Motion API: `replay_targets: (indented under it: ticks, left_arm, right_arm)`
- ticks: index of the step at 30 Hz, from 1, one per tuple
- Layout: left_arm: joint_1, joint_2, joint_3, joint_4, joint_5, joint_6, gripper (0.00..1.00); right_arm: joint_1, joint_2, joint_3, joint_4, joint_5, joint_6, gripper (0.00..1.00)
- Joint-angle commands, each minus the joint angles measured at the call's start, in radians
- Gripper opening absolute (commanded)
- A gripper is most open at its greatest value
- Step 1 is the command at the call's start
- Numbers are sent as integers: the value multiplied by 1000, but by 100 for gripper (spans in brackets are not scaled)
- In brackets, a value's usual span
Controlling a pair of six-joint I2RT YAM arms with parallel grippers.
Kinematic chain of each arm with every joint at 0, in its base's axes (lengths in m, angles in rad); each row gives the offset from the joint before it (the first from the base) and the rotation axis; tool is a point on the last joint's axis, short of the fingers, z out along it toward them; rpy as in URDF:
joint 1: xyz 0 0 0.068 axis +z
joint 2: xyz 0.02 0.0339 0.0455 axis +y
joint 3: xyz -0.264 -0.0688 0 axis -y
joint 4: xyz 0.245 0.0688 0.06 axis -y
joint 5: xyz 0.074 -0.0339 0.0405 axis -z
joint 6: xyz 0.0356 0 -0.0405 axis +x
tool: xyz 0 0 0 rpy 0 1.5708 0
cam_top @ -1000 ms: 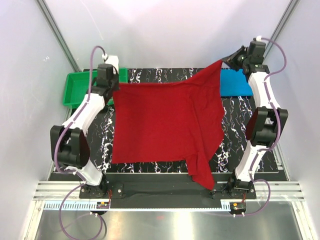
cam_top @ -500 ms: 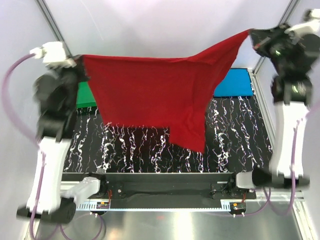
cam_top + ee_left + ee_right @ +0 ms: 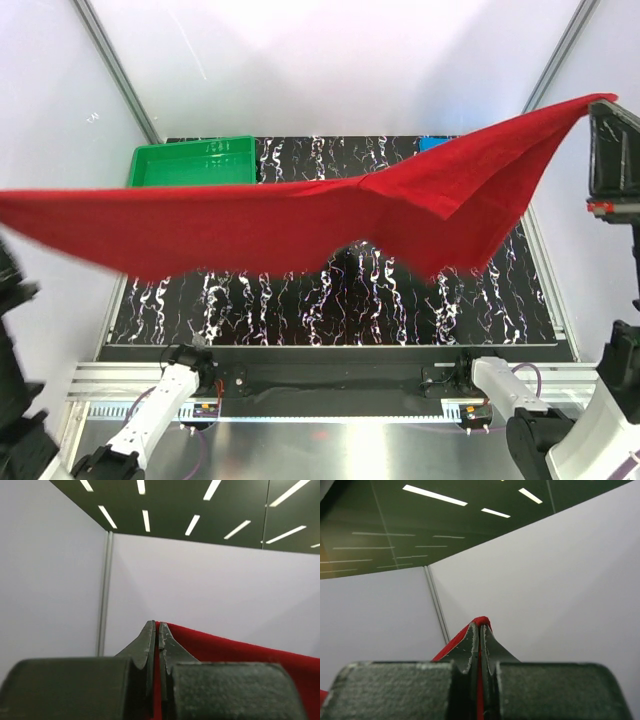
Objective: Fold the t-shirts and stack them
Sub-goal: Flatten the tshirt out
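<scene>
We see a plain, deep red t-shirt [image 3: 300,215]. Below it the table [image 3: 330,300] is black, veined all over with white like marble. Beyond the red t-shirt we make out a bright green tray [image 3: 190,165] and a sliver of bright blue t-shirt [image 3: 432,144].

Now: deep red cloth t-shirt [image 3: 300,215] is off the tabletop [image 3: 330,300], stretched taut across the view. Left arm [image 3: 15,420] and right arm [image 3: 610,440] are raised, spread wider. Green plastic tray [image 3: 150,162] is uncovered; bright blue folded t-shirt [image 3: 432,144] is mostly hidden.
</scene>
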Motion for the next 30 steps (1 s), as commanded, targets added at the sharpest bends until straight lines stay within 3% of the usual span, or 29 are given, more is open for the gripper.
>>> replay_targets:
  ticks: [1,7,13,17,23,30]
  left_arm:
    - [-11,11,12,-48,-68,70,0]
    - [-11,66,-75,-50,-94,54,0]
    - [-11,208,-320,27,-173,113,0]
    - [13,349,-556,175,-182,110,0]
    - [105,628,-643,264,-73,44,0]
    - [143,940,-580,324,-36,45,0]
  right_arm:
    - [10,51,38,14,1,18,0]
    - [10,137,-38,50,-13,101,0]
    - [10,293,-208,88,-14,76,0]
    - [10,454,-343,142,-19,67,0]
    - [10,718,-411,200,-66,44,0]
    - [10,997,-298,194,-103,36,0]
